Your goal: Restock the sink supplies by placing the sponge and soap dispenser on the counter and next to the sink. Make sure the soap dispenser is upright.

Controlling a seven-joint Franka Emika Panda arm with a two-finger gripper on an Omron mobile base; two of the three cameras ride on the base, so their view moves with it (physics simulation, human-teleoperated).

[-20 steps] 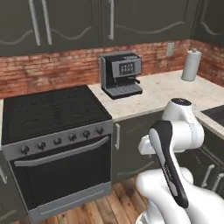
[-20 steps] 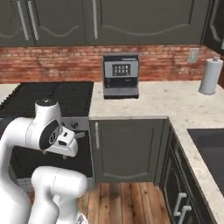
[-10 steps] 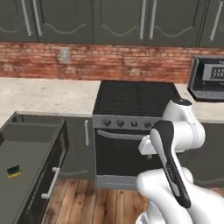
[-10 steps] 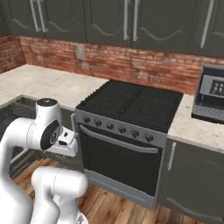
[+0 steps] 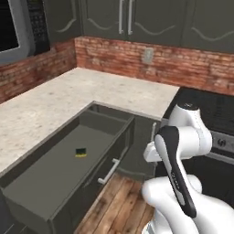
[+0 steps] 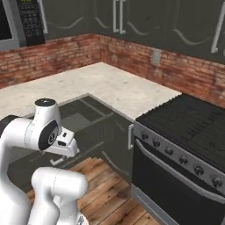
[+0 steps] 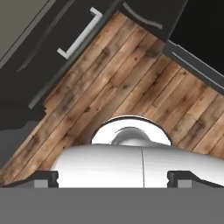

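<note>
The sponge (image 5: 81, 152), a small yellow and dark green block, lies flat on the floor of an open dark grey drawer (image 5: 55, 178) below the beige speckled counter (image 5: 87, 93). My gripper (image 7: 113, 180) is tucked low against the arm, pointing down at the wooden floor, well right of the drawer and apart from the sponge. Its fingertips (image 7: 46, 179) stand wide apart with nothing between them, so it is open. The hand (image 5: 152, 152) is folded in front of the arm's body. The soap dispenser and the sink are out of view.
The drawer's pale bar handle (image 5: 111, 165) faces the floor space beside me. A black stove (image 6: 184, 132) stands to the right of the corner counter, a microwave (image 6: 19, 19) hangs at upper left, and red brick wall (image 5: 137, 59) backs the counter.
The whole picture has swung left as the base turned: coffee machine and stove have given way to the corner counter and open drawer. The arm's folded pose looks unchanged.
</note>
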